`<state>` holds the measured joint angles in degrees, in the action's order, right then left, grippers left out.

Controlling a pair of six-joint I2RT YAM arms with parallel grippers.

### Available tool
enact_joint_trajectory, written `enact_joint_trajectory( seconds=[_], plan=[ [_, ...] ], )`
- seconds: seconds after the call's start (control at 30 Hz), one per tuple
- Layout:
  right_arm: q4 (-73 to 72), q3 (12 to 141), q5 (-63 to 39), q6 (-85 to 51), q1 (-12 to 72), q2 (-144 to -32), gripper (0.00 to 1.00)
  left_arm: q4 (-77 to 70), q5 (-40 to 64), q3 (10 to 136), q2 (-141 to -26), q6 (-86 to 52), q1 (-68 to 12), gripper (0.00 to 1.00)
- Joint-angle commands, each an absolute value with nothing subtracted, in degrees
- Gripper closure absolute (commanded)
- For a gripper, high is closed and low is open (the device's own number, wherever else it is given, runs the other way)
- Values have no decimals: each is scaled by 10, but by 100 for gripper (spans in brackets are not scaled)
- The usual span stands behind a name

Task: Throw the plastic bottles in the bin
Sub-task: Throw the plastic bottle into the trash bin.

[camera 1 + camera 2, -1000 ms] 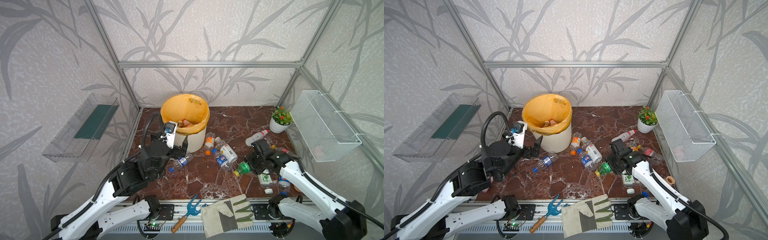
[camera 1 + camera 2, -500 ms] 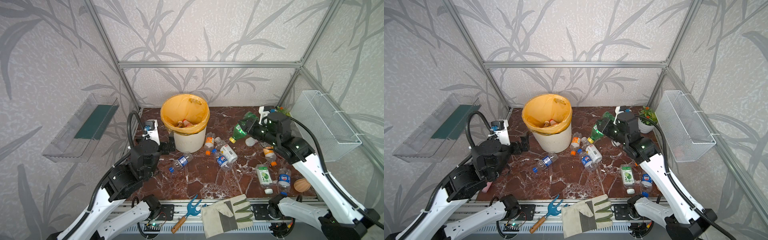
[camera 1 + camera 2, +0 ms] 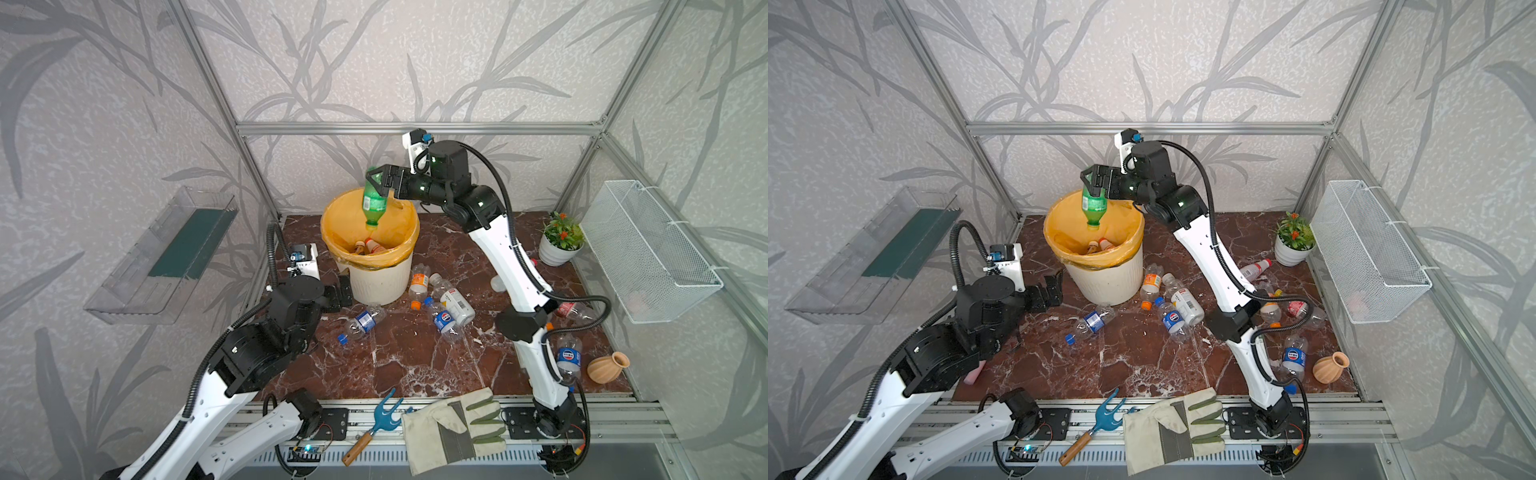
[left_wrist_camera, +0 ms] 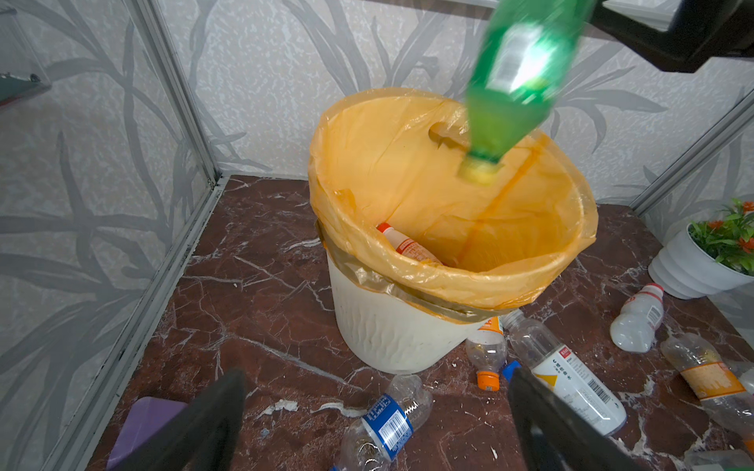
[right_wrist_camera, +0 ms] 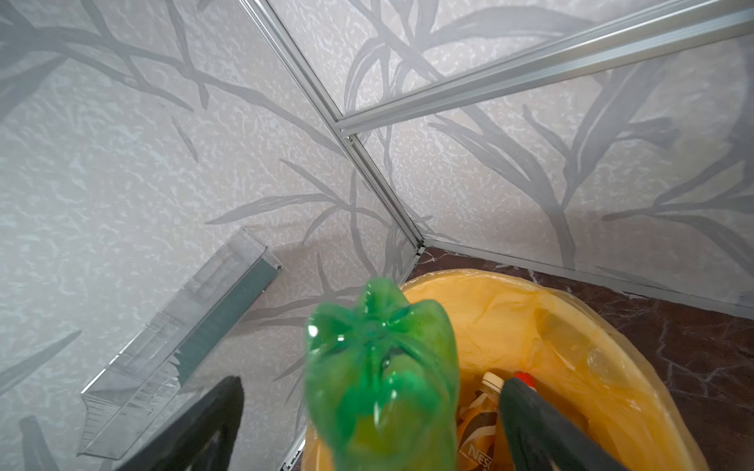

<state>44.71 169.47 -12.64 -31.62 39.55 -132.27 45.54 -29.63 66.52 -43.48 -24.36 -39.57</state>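
Top views, both | R gripper (image 3: 379, 179) over bin (image 3: 376, 286) mouth, jaws wide apart, holding nothing | green bottle (image 3: 371, 203) base between jaws, gaps each side in right wrist view, axis vertical, cap down, likely mid-drop | L gripper (image 3: 1048, 291) spread, empty, high beside bin

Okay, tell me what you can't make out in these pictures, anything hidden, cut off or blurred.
- Bin contents: its liner hides the bottom in both top views; bottle count unknown.
- Green bottle: blurred in the left wrist view, label unreadable.
- Red-labelled bottle: partly behind the right arm in a top view.
- Pink object: mostly under the left arm in a top view; unidentifiable.
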Motion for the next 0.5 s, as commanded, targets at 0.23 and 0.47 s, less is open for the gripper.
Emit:
enact_joint_trajectory(
  seconds=[0.23,0.47],
  plan=[
    [399,1417,-87,-228,386,-1091,1,520,-305,627,-441,-258,-394,0],
    [276,1138,-60,-164,385,-884,1,462,-249,491,-444,-303,-393,0]
  ],
)
